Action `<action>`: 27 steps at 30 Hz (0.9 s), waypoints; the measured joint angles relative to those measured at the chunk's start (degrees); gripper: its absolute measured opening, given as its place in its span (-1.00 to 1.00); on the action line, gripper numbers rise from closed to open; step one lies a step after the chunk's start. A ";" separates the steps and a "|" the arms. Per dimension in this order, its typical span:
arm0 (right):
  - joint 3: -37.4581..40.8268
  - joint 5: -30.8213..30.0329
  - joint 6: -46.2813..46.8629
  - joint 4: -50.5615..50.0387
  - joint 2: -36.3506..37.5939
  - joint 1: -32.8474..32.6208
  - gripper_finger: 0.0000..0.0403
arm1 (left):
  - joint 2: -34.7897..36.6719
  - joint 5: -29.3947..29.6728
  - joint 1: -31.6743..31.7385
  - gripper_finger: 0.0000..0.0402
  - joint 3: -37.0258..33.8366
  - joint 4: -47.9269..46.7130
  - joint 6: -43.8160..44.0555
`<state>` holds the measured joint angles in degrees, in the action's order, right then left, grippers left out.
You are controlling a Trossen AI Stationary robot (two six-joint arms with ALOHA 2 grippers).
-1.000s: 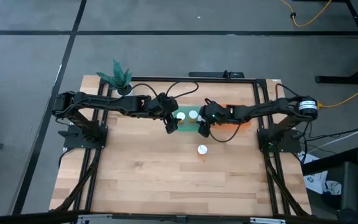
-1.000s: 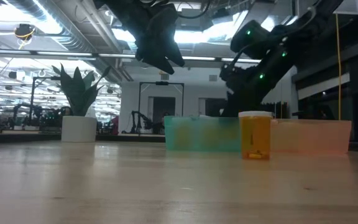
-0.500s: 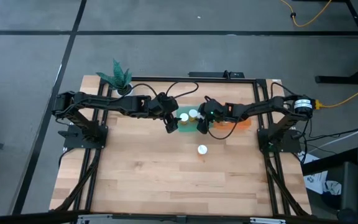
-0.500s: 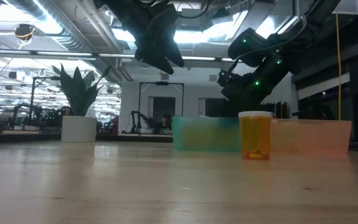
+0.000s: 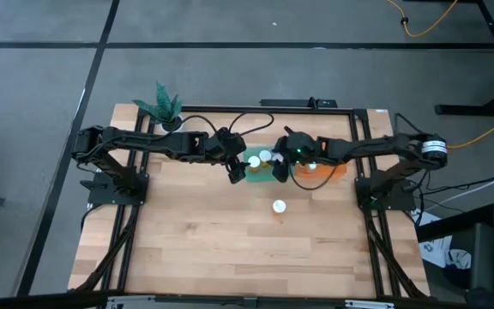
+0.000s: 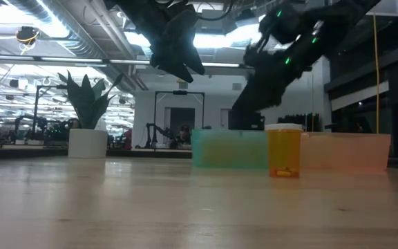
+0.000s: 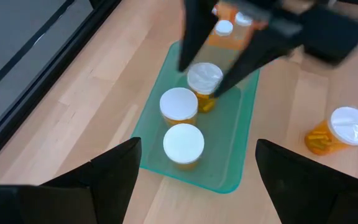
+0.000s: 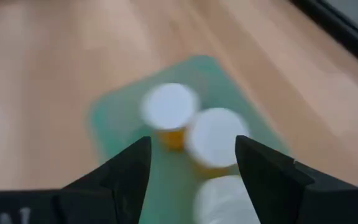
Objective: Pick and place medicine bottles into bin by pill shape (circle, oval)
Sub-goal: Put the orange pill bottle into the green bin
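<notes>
Three amber bottles with white caps (image 7: 182, 127) stand upright in the green bin (image 5: 258, 169). My right gripper (image 7: 201, 81) is open above the bin's right end. Its fingers stand on either side of the rightmost bottle (image 7: 204, 79) without touching it; the three caps also show in the right wrist view (image 8: 215, 137). My left gripper (image 5: 234, 169) is open and empty, raised over the green bin's left side. One more bottle (image 5: 279, 206) stands on its base on the table in front of the bins, also in the low view (image 6: 284, 150). The orange bin (image 5: 324, 169) holds more bottles (image 7: 224, 27).
The orange bin (image 6: 347, 152) sits against the green bin's right side, near the table's far middle. A white pot with a green plant (image 5: 163, 107) stands at the far left corner. Bare wood (image 5: 230, 249) lies toward the near edge.
My right gripper has risen from low behind the bins to above the green bin's rim and has tipped more steeply. In the low view the green bin's left end has shifted a little toward the table's right. My left gripper has kept still.
</notes>
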<state>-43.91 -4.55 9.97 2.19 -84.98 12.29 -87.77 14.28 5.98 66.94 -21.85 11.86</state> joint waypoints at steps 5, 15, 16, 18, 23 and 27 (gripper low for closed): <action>-0.19 3.79 -1.05 -6.82 7.31 -5.24 0.15 | 0.00 0.00 0.00 0.53 0.00 0.00 0.00; 0.39 4.26 0.74 -21.86 11.90 -22.89 0.15 | 0.00 0.01 0.00 0.53 0.00 0.00 0.00; 0.88 4.24 1.72 -21.61 11.85 -24.23 0.15 | 0.00 0.01 0.00 0.53 0.00 0.00 0.00; 1.92 3.47 3.50 -21.64 11.77 -26.58 0.15 | 0.00 0.02 0.00 0.53 0.00 0.00 0.00; 5.72 -2.33 9.62 -21.41 11.75 -30.56 0.15 | 0.00 0.02 0.00 0.53 0.00 0.00 0.00; 10.29 -5.91 12.91 -15.88 11.25 -31.90 0.15 | 0.00 0.02 0.00 0.53 0.00 0.01 0.02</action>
<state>-33.62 -10.46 22.88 -13.69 -73.73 -19.60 -87.77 14.31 5.98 66.94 -21.84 11.87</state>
